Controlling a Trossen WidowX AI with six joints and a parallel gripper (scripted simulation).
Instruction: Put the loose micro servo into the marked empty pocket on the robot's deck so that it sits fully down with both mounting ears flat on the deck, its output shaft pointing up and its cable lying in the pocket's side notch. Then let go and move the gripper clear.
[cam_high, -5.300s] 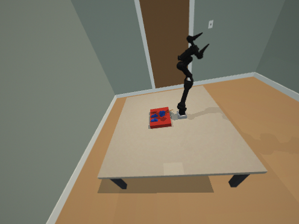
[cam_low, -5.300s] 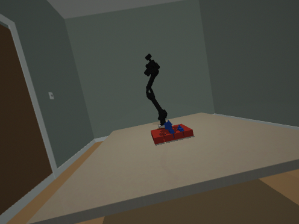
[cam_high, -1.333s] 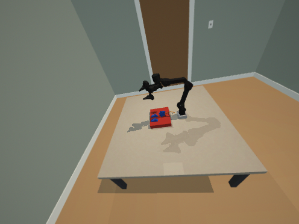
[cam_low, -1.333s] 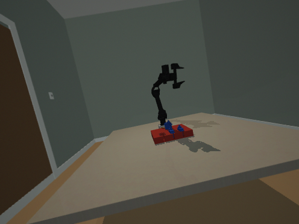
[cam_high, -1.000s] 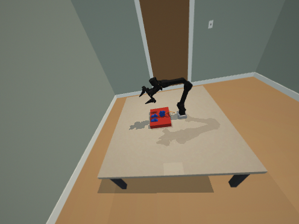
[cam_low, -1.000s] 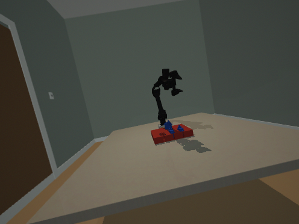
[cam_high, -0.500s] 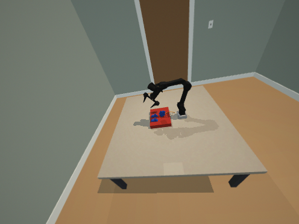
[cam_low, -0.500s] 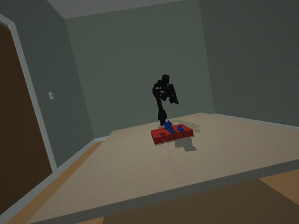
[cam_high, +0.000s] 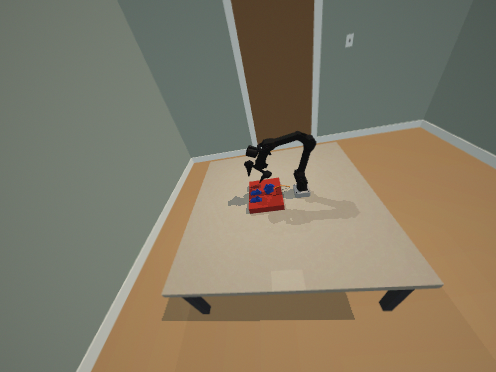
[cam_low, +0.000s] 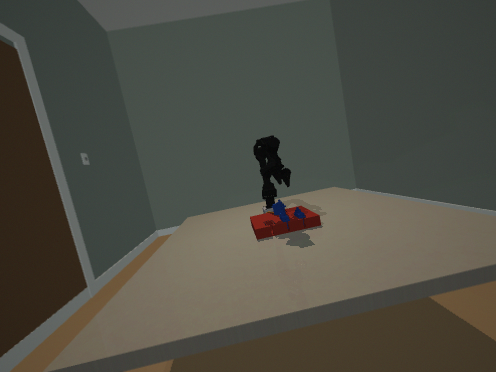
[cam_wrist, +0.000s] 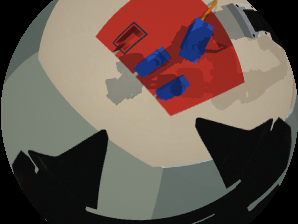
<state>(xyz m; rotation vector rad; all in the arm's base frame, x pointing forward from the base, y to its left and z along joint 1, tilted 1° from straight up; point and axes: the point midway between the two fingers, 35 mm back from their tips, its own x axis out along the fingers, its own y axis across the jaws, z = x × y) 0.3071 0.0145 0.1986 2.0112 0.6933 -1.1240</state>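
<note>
The loose blue micro servo (cam_high: 269, 188) (cam_low: 279, 207) (cam_wrist: 196, 41) rests on top of the red deck (cam_high: 270, 206) (cam_wrist: 150, 15), on the side towards the arm's base. Its orange cable (cam_wrist: 208, 10) (cam_high: 285, 186) runs off towards the base. Which way its shaft points I cannot tell. The marked pocket (cam_wrist: 131, 37) (cam_high: 255, 186) (cam_low: 269, 223) is a dark-outlined, empty recess near the deck's far edge from the base. My gripper (cam_high: 255, 178) (cam_low: 284, 184) (cam_wrist: 152, 128) is wide open and empty, above the deck and off to one side of the loose servo.
Two other blue servos (cam_wrist: 152, 62) (cam_wrist: 172, 88) sit in the deck in a row with the pocket, close to the loose one. The arm's base (cam_high: 302, 192) (cam_wrist: 242, 21) stands on the table (cam_high: 310, 250) beside the deck. The arm's shadow falls across the deck.
</note>
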